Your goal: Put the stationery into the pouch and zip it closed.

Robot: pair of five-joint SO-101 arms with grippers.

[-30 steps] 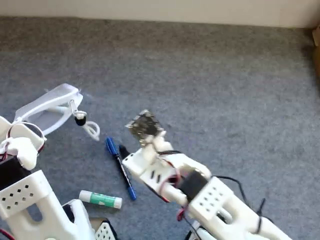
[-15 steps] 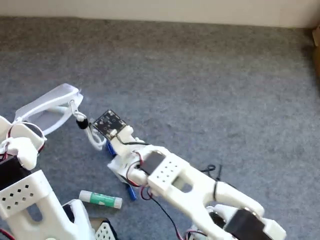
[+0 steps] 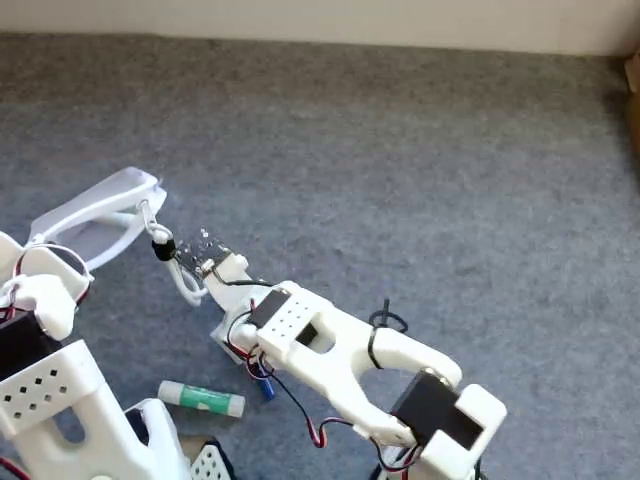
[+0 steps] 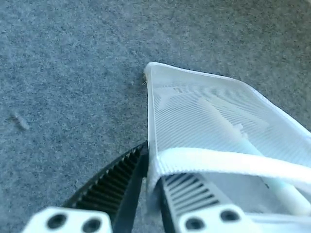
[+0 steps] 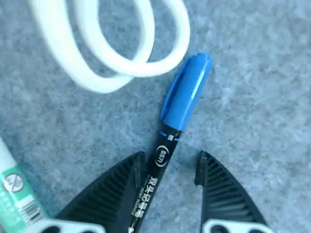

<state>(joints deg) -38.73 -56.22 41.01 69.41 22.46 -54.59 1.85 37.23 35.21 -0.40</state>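
The right end effector [image 5: 169, 160] is spread open, its jaws either side of a blue marker pen [image 5: 183, 94] lying on the grey table [image 3: 450, 150] beside a white cord loop [image 5: 97, 43]. The left end effector [image 4: 151, 167] is clenched on the rim of the white mesh pouch [image 4: 204, 111]. A glue stick [image 3: 200, 398] lies nearby.

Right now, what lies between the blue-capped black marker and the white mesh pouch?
A white cord loop, beside the marker in the right wrist view.
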